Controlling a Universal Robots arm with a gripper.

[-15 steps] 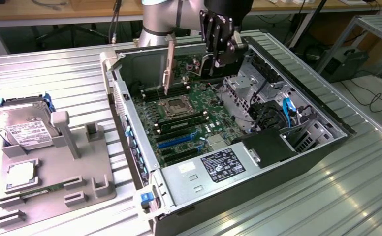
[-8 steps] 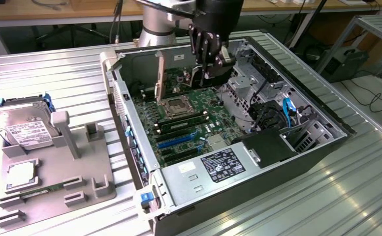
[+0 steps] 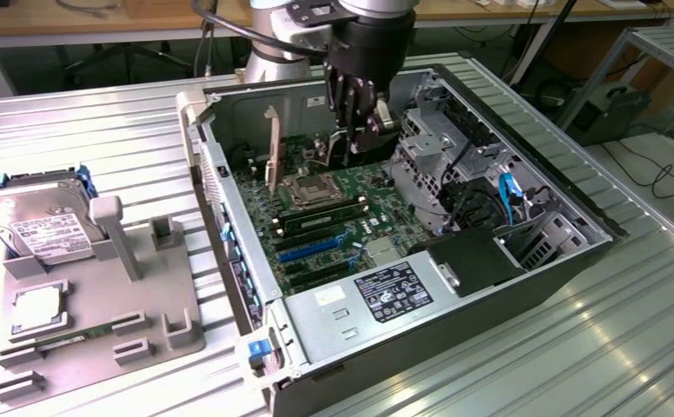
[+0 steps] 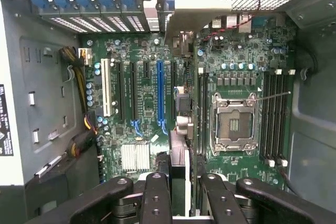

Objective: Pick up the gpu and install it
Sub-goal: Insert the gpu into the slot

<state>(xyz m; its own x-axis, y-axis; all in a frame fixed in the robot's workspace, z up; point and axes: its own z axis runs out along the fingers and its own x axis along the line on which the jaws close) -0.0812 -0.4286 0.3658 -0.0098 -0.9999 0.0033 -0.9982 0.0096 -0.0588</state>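
Hanging inside the open computer case (image 3: 545,278), the tool (image 3: 356,122) is closed narrowly on the gpu (image 3: 344,149), which is held on edge between its fingers. In the wrist view the gpu (image 4: 179,156) runs parallel to the expansion slots, above the motherboard (image 4: 236,56), between the blue slot (image 4: 160,90) and the empty processor socket (image 4: 233,121).

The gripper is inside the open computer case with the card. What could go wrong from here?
1. The thin dark gpu with its silver end bracket, clamped edge-on in the black gripper, seems offset from the long blue slot; it may miss it.
2. The open silver-framed processor socket lies close by; a slipped card could hit it.
3. The grey metal drive cage stands near the gripper; they may bump.
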